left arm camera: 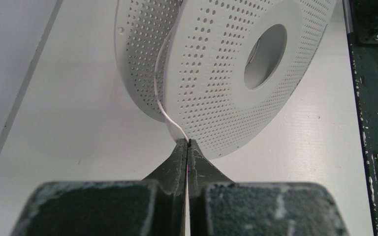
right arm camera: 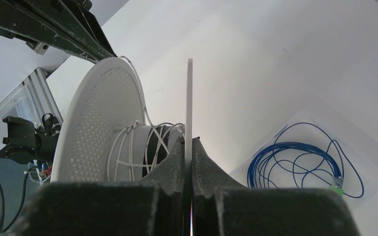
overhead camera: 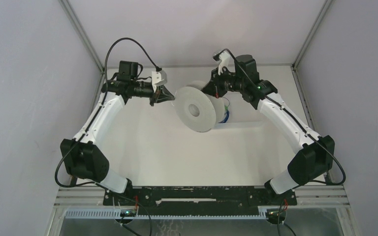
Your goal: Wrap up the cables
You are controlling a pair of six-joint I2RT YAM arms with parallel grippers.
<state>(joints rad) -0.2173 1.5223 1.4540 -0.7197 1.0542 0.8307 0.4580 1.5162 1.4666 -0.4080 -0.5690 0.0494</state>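
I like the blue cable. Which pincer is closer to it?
Right. The right pincer grips the spool rim near the blue cable; the left pincer pinches white cable on the spool's far side.

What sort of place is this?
Probably a robot test cell in a lab: a bare white table boxed in by plain panels on aluminium framing, with two robot arms bolted at its edge, winding a thin white cable onto a perforated white spool.
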